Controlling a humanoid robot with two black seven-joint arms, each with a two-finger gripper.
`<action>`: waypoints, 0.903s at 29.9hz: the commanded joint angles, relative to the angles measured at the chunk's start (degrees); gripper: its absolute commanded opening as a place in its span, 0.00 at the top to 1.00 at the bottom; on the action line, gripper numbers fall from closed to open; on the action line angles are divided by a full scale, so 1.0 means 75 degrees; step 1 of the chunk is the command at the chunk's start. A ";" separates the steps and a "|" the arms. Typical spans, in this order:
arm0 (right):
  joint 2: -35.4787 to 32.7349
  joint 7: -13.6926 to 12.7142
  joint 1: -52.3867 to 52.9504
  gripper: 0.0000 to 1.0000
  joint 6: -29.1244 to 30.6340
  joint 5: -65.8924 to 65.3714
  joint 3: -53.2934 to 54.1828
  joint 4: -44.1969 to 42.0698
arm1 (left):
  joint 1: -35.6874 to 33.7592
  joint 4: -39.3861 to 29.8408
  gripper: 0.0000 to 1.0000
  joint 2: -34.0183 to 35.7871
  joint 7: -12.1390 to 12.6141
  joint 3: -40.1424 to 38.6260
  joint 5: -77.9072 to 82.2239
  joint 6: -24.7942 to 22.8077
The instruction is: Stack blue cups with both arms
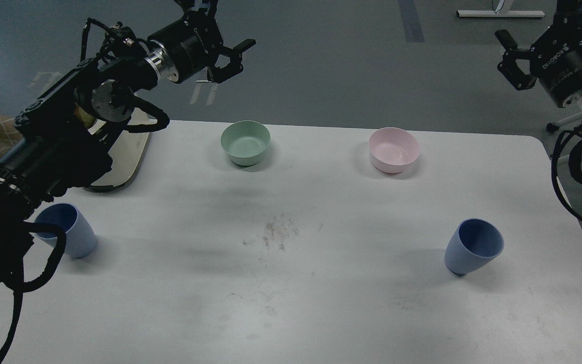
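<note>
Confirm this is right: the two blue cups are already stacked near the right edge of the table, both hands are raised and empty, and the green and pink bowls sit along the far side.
Not stacked. The head view shows the left blue cup and the right blue cup standing apart on opposite sides of the table. The rest holds: left hand and right hand raised and empty, green bowl and pink bowl along the far side.

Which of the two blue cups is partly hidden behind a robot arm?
The matte periwinkle-blue tumbler at the table's left edge: the black left arm covers part of it. The other blue tumbler, at the right, is fully visible.
</note>
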 commanded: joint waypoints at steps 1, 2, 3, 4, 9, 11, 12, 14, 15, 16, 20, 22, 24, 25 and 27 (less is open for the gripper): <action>0.0120 0.0002 -0.0122 0.00 0.0004 -0.0030 -0.0002 -0.0065 | 0.0344 0.0005 0.02 -0.0339 -0.0015 -0.0099 0.0000 -0.0001; 0.0120 0.0002 -0.0134 0.00 0.0004 -0.0030 -0.0002 -0.0065 | 0.0415 0.0005 0.02 -0.0387 -0.0004 -0.0110 0.0000 -0.0001; 0.0120 0.0002 -0.0134 0.00 0.0004 -0.0030 -0.0002 -0.0065 | 0.0473 0.0005 0.02 -0.0399 -0.0015 -0.0122 0.0000 -0.0001; 0.0120 0.0002 -0.0145 0.00 0.0004 -0.0030 -0.0002 -0.0065 | 0.0590 -0.0006 0.02 -0.0434 -0.0027 -0.0157 0.0000 -0.0001; 0.0120 0.0002 -0.0146 0.00 0.0004 -0.0030 -0.0002 -0.0053 | 0.0708 0.0005 0.02 -0.0493 -0.0027 -0.0461 -0.0012 -0.0001; 0.0120 0.0002 -0.0146 0.00 0.0004 -0.0030 0.0009 -0.0053 | 0.0813 0.0017 0.02 -0.0493 -0.0027 -0.0730 -0.0012 -0.0001; 0.0131 0.0002 -0.0146 0.00 0.0004 -0.0030 0.0009 -0.0053 | 0.0825 0.0005 0.02 -0.0481 -0.0027 -0.0836 -0.0012 -0.0001; 0.0178 0.0002 -0.0134 0.00 0.0004 -0.0030 0.0009 -0.0053 | 0.0884 0.0029 0.02 -0.0435 -0.0039 -0.1164 -0.0012 -0.0001; 0.0178 0.0002 -0.0134 0.00 0.0004 -0.0030 0.0009 -0.0053 | 0.0896 0.0040 0.02 -0.0423 -0.0039 -0.1246 0.0000 -0.0001; 0.0178 0.0002 -0.0134 0.00 0.0004 -0.0030 0.0009 -0.0041 | 0.0919 0.0133 0.02 -0.0399 -0.0097 -0.1294 0.0012 -0.0001; 0.0190 0.0014 -0.0122 0.00 -0.0066 -0.0019 0.0021 -0.0030 | 0.0919 0.0357 0.02 -0.0341 -0.0238 -0.1200 0.0047 -0.0001; 0.0213 0.0014 -0.0134 0.00 -0.0078 -0.0007 0.0009 -0.0041 | 0.0919 0.0369 0.02 -0.0341 -0.0203 -0.1200 0.0070 -0.0001; 0.0225 0.0072 -0.0157 0.00 -0.0078 -0.0007 -0.0002 -0.0064 | 0.0885 0.0450 0.02 -0.0341 -0.0284 -0.1223 0.0012 -0.0001; 0.0225 0.0131 -0.0204 0.00 -0.0078 -0.0007 0.0009 -0.0065 | 0.0873 0.0474 0.02 -0.0352 -0.0331 -0.1258 0.0012 -0.0001; 0.0214 0.0317 -0.0251 0.00 -0.0067 -0.0018 0.0009 -0.0053 | 0.0861 0.0637 0.02 -0.0352 -0.0320 -0.1271 0.0023 -0.0001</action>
